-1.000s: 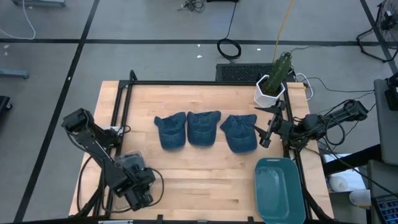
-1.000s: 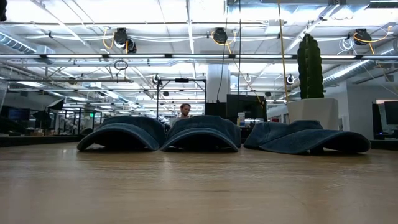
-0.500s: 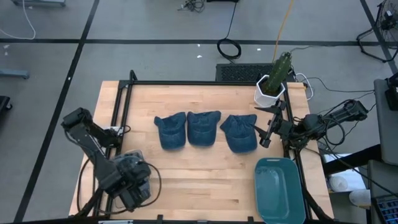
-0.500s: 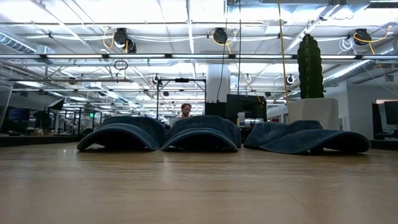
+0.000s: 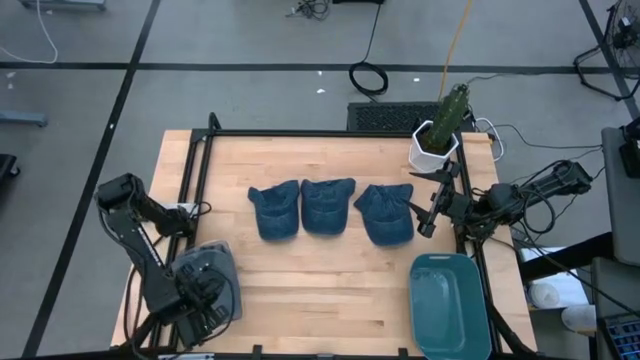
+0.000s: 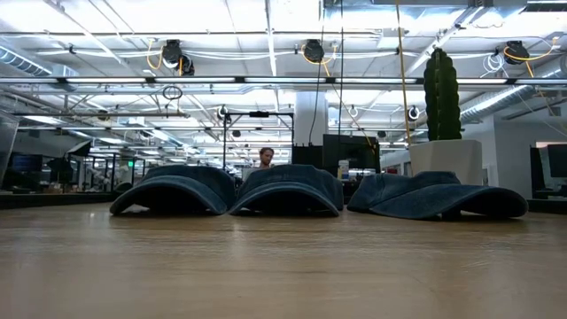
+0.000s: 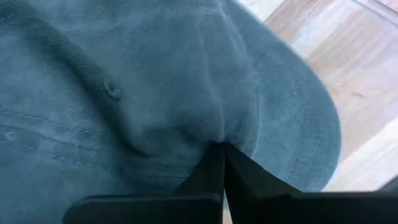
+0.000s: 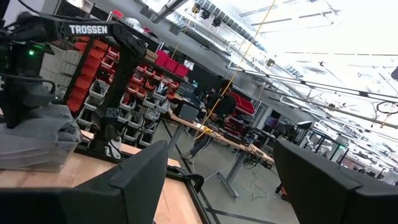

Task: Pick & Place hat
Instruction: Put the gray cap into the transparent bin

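Observation:
Three blue hats point(image 5: 275, 210) point(image 5: 328, 205) point(image 5: 385, 213) lie in a row across the table's middle, resting on their brims and lower edges in the low view point(image 6: 173, 190). At the near left corner my left gripper point(image 5: 205, 300) points down and is shut on another blue hat point(image 7: 155, 81). The arm hides this hat from above. My right gripper point(image 5: 415, 208) stands open at the right edge, just right of the right-hand hat. Nothing is between its fingers point(image 8: 137, 180). My left gripper pinches a bunched fold of the hat's crown cloth point(image 7: 211, 134) between its two shut fingers, coming from above and pointing down. The crown spreads out below the fingers, with the brim point(image 7: 311, 124) to one side. Whether the hat is lifted clear I cannot tell.
A teal bin point(image 5: 448, 305) stands at the near right corner. A cactus in a white pot point(image 5: 435, 140) stands at the far right. A grey box-like thing point(image 5: 200, 262) sits under the left arm. Bare wood lies between the hats and the near edge.
My left gripper has moved toward the table's left edge at the near left corner, and its wrist has rolled. The three hats in the row and my right arm have kept still.

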{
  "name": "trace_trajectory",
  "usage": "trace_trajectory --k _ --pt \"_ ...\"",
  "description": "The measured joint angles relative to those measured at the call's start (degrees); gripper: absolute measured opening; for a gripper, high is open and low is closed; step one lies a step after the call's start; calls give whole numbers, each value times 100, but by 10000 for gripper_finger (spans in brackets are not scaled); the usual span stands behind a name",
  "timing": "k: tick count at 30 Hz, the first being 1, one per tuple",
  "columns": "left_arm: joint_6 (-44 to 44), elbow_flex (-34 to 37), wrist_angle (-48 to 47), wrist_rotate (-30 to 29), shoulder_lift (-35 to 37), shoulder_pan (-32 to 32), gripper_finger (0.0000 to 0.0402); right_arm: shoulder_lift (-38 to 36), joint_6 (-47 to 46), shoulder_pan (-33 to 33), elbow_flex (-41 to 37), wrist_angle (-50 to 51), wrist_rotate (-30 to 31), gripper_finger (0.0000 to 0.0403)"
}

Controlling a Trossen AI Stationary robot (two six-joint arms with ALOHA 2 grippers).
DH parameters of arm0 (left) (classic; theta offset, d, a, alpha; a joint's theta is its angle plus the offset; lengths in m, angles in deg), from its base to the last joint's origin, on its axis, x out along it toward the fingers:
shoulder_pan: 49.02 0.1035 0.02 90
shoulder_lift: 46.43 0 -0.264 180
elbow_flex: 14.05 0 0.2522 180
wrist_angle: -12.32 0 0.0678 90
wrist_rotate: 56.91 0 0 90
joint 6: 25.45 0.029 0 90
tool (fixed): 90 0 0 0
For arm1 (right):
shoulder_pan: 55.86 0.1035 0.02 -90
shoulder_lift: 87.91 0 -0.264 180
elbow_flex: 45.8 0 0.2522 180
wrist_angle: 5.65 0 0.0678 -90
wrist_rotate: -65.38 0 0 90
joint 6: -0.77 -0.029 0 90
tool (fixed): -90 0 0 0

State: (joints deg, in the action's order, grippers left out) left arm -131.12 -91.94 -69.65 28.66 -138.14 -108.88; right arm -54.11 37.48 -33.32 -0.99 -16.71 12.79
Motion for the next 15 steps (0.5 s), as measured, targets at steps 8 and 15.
trace_trajectory --k 8,15 --pt "508 823 1527 -337 122 82 2 0 0 2 0 -2 2 279" --pt "929 656 1906 -257 192 149 2 2 0 1 0 -15 1 279"
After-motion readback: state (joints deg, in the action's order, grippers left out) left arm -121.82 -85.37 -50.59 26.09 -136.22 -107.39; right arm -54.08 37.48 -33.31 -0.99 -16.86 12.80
